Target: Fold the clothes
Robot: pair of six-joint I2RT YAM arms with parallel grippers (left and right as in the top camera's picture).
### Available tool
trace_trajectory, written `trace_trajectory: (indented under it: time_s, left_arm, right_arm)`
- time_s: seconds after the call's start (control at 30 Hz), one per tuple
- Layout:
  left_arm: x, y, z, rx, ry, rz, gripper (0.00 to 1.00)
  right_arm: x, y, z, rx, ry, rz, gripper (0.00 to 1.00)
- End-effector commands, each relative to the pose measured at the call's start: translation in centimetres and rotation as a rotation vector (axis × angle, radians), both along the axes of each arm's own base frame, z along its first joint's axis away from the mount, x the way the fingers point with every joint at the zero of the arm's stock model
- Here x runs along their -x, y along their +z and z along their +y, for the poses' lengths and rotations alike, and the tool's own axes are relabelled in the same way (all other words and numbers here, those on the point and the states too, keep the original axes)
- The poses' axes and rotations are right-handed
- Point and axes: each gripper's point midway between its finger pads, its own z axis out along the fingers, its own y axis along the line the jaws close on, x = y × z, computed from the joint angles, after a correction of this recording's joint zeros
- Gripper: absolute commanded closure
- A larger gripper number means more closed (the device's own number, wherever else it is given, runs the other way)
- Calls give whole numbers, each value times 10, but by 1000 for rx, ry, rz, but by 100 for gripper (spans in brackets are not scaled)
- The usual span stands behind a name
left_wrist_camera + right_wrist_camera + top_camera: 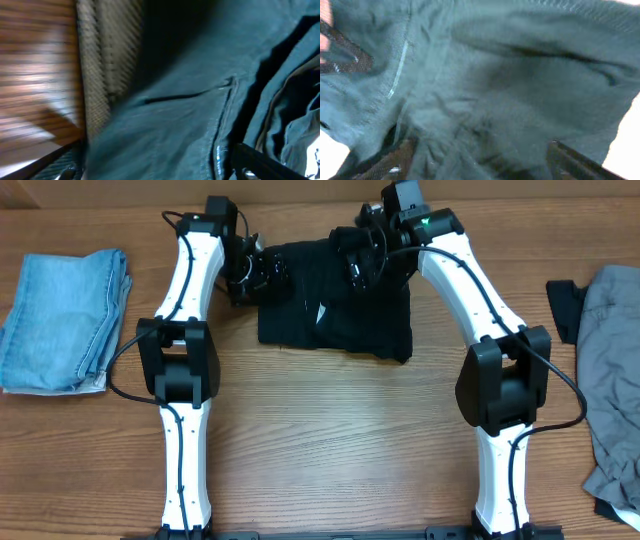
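While black shorts (340, 320) lie on the worktop (330, 440), left pincer (253, 271) wide at their corner, right pincer (362, 263) wide over them, denim (62, 320) far left, grey garment (612, 370) far right.

A brown wooden table (330, 430), fine grain lengthwise across the overhead view, a pale sheen in the left wrist view

Shorts (340, 330) between denim (60, 320) and another garment (612, 370)
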Motion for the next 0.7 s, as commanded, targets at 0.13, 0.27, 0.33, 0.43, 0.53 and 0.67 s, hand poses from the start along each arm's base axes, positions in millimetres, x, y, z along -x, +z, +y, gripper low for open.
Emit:
trace_trajectory:
  time_s: [0.13,0.27,0.33,0.43,0.53,0.67]
  left_arm:
    - [14,-12,-20,7,-36,42,83]
    - [14,-11,-9,6,-22,52,96]
    - [13,-11,2,5,-3,62,96]
    - [14,-9,12,5,14,72,96]
    - [12,-1,15,6,12,64,96]
    - [0,25,21,-39,6,-5,96]
  right_arm:
    - [4,-11,0,22,31,15,46]
    - [9,-14,-2,35,57,28,54]
    - [14,-18,3,48,98,33,55]
    - [21,-29,13,56,131,45,56]
    - [30,-49,19,68,155,78,56]
    - [41,-73,18,92,184,140,57]
